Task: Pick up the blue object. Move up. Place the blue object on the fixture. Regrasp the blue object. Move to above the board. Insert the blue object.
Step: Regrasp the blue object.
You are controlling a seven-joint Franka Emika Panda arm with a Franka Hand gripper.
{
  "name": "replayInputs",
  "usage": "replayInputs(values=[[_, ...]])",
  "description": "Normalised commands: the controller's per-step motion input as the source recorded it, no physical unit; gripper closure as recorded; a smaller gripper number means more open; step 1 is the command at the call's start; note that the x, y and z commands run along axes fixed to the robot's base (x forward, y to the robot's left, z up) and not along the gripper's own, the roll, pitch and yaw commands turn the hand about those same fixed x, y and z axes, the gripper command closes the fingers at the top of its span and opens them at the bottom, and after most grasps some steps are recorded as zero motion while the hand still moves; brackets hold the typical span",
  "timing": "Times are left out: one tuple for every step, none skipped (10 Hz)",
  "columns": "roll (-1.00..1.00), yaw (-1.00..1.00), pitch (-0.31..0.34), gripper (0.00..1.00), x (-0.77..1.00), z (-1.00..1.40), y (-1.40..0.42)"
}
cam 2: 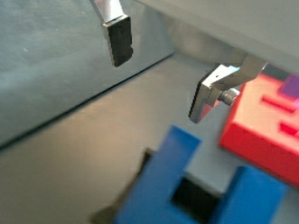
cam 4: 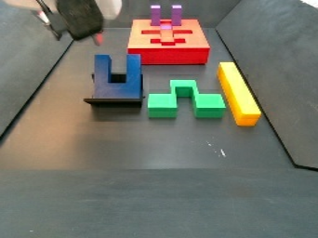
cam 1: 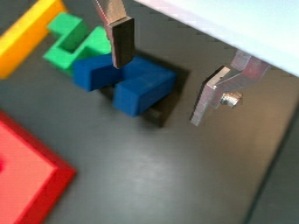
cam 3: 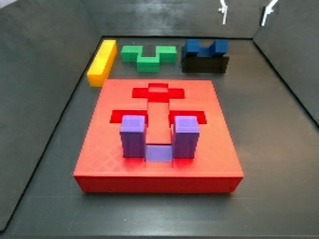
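Gripper (cam 1: pixel 176 74) hangs above the blue object (cam 1: pixel 126 79), its silver fingers (cam 1: pixel 121 39) spread wide and holding nothing. That dark blue U-shaped block rests on the black fixture (cam 4: pixel 112 99), prongs up, in both side views (cam 3: pixel 206 47). Beside it lie a green block (cam 4: pixel 187 99) and a yellow bar (cam 4: pixel 237 92) (no writing shows anywhere). Farther off sits the red board (cam 3: pixel 118 159), a purple block (cam 3: pixel 159 136) standing in its cross recess.

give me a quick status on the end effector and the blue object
End effector open, empty, raised above the blue object. Blue object sits on the fixture, prongs up. Purple block already in the board; nothing blocking the regrasp.
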Motion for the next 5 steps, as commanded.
replayInputs(values=[[1.00,-0.27,-0.209,0.00,0.17,0.19,0.00],[1.00,-0.29,-0.191,0.00,0.15,0.24,0.00],[1.00,-0.26,-0.169,0.00,0.06,0.14,0.00],[1.00,-0.14,-0.174,0.00,0.12,0.00,-0.04],[1.00,-0.02,-0.103,0.00,0.00,0.00,-0.13]])
